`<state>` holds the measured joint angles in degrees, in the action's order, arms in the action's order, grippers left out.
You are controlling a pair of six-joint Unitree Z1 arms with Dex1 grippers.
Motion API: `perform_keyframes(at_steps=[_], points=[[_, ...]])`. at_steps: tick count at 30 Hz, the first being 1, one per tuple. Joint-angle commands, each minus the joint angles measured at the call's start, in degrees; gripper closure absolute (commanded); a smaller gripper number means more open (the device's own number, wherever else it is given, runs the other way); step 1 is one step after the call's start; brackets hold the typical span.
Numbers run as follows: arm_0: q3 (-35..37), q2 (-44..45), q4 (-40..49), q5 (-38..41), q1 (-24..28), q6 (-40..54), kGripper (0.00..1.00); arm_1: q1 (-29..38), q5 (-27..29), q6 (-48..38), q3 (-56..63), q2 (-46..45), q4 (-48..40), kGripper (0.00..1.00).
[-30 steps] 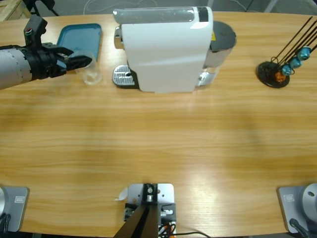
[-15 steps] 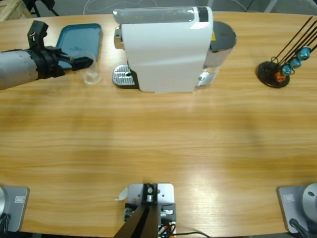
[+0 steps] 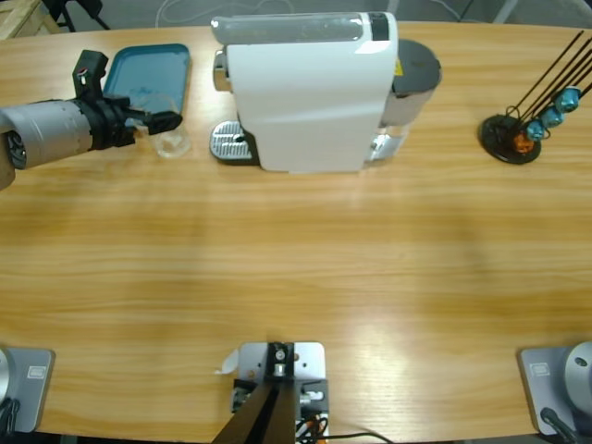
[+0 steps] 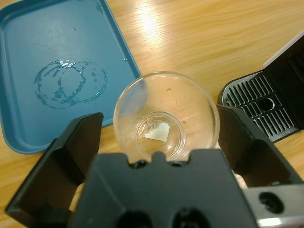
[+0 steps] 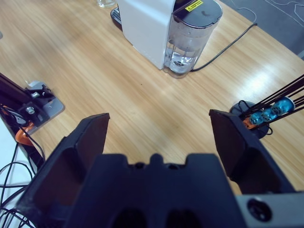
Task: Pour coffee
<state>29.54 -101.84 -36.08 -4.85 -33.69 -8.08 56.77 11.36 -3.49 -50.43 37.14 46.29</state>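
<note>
Our left gripper (image 4: 159, 142) stands spread wide with the glass (image 4: 166, 116) upright between its jaws, neither jaw touching it. We see no coffee in the glass, only a pale fleck at its base. The tray (image 4: 28, 71) lies just beside it, the machine's drip grate (image 4: 249, 107) on the other side. Our right gripper (image 5: 159, 137), also spread, hangs well apart.

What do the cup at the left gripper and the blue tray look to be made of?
The cup looks like clear glass or hard clear plastic: the table grain shows through its wall and base. The tray looks like matte teal plastic, with moulded rounded rim and wet ring marks sitting on its surface.
</note>
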Motion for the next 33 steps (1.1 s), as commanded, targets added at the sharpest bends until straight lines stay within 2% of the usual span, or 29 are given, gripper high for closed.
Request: perform_keyframes(at_steps=[1,2,11,15,20,23,26,33], points=[[-2.1,-3.6,-2.3,0.1,0.6,-0.5,0.689,-0.6,-0.8,-0.7,1.9,-0.9,0.3,0.092],[-2.3,-3.6,-2.6,0.6,0.7,-0.5,0.766,-0.6,-0.8,-0.7,1.9,-0.9,0.3,0.092],[-4.0,-3.7,-5.3,1.2,0.7,-0.1,0.768,-0.6,-0.8,-0.7,1.9,-0.9,0.2,0.092],[-5.1,0.9,-6.1,2.7,0.3,0.6,0.768,-0.7,-0.9,-0.7,1.9,-0.9,0.2,0.092],[-2.8,10.3,0.9,5.9,-1.4,3.1,0.768,-0.7,-0.8,-0.7,2.0,-0.9,0.0,0.092],[0.1,12.9,5.7,8.7,-3.0,6.1,0.769,-0.7,-0.9,-0.7,2.0,-0.9,0.0,0.092],[0.9,11.1,6.5,12.7,-4.8,9.1,0.768,-0.7,-0.9,-0.7,2.0,-1.0,0.0,0.092],[1.2,3.0,6.4,12.9,-5.8,13.6,0.768,-0.7,-0.9,-0.7,2.0,-1.3,0.1,0.092]])
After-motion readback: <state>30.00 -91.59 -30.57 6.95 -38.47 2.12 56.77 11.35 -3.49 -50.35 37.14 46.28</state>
